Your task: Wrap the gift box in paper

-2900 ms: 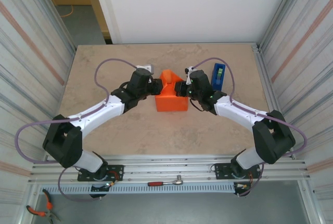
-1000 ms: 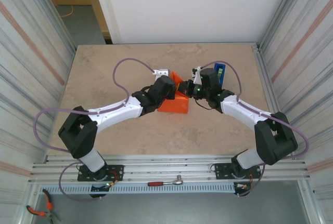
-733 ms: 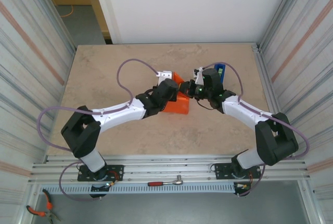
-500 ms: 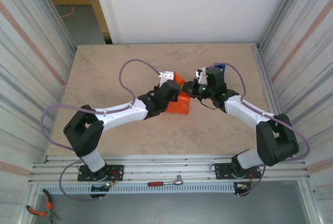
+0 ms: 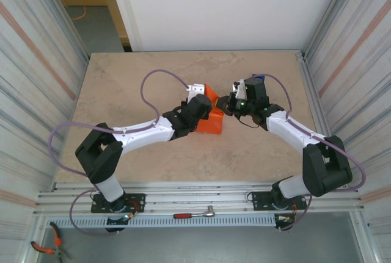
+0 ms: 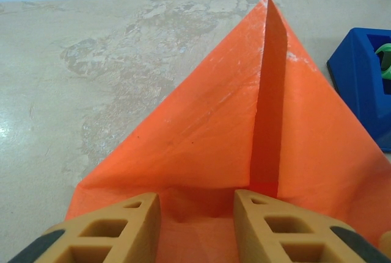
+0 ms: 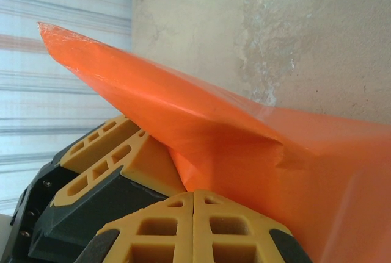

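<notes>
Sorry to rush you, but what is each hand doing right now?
Left hand: open, fingers apart at the paper.
Right hand: closed; whether it pinches the paper cannot be told.

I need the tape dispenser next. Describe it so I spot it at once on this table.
On the beige table, find the orange paper folded up in the middle. Just right of it, towards the far edge, sits a blocky tape dispenser: the only blue thing there, with a bit of green inside.
</notes>
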`<state>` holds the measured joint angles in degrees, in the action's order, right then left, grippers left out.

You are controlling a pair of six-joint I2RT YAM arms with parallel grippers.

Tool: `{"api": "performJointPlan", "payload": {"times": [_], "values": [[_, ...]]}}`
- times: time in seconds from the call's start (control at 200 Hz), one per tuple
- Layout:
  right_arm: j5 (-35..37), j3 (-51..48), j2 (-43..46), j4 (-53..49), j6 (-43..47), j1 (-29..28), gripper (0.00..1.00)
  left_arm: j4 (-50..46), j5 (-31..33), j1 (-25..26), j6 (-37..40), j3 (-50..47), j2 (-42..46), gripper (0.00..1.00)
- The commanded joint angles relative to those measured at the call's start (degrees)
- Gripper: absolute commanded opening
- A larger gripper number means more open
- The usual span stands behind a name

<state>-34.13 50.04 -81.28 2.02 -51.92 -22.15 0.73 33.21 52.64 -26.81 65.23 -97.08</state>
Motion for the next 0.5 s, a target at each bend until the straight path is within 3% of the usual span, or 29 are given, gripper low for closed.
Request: {"api": "performJointPlan", "payload": {"times": [0.0, 0.225, 0.496], "values": [[0.48, -0.73, 0.66, -5.35, 3.7, -1.11, 0.0, -9.02, -6.83, 0.87, -3.62, -2.92, -2.5, 0.38], [3.96, -0.58, 0.68, -10.1, 8.16, -2.35, 0.0, -4.52, -13.95, -1.22, -8.87, -5.41, 2.14, 0.42], [5.45, -0.73, 0.44, -11.77, 9.91, -2.91, 0.0, -1.1, -16.45, -1.88, -11.67, -6.43, 3.56, 0.44]]}}
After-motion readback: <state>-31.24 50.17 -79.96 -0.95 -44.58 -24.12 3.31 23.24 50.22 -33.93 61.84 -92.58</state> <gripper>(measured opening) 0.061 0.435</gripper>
